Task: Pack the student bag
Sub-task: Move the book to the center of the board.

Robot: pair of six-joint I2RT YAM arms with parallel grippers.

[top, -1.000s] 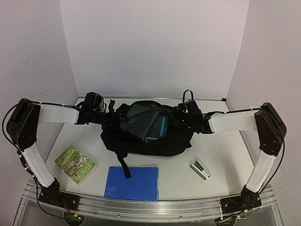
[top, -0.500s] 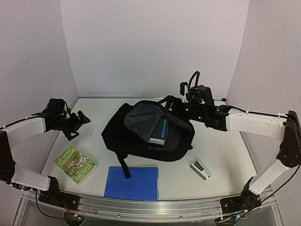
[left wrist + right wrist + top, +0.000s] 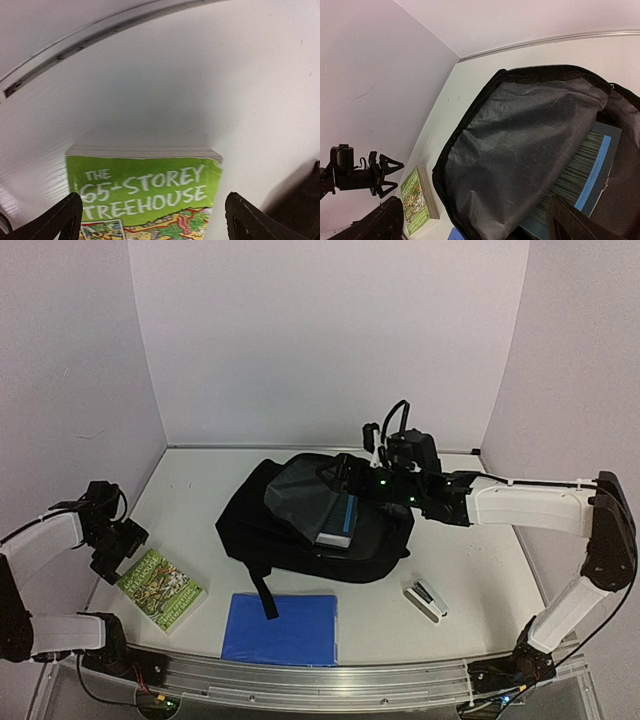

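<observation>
Seen from above, 2 arms flank a white bench carrying 1 student bag, 1 green book, 1 blue folder and 1 stapler. The black bag lies mid-bench, its grey-lined flap folded back over 1 blue-edged book in its mouth. The left end effector hovers at the green book's far corner, and the right end effector hangs over the bag's opening. On the left wrist camera, 2 fingers spread wide frame the green book, titled "The 65-Storey Treehouse", flat on the bench. On the right wrist camera, 2 fingers stand wide apart and empty above the open bag, with the blue-edged book inside. The green book and the left end effector show beyond.
</observation>
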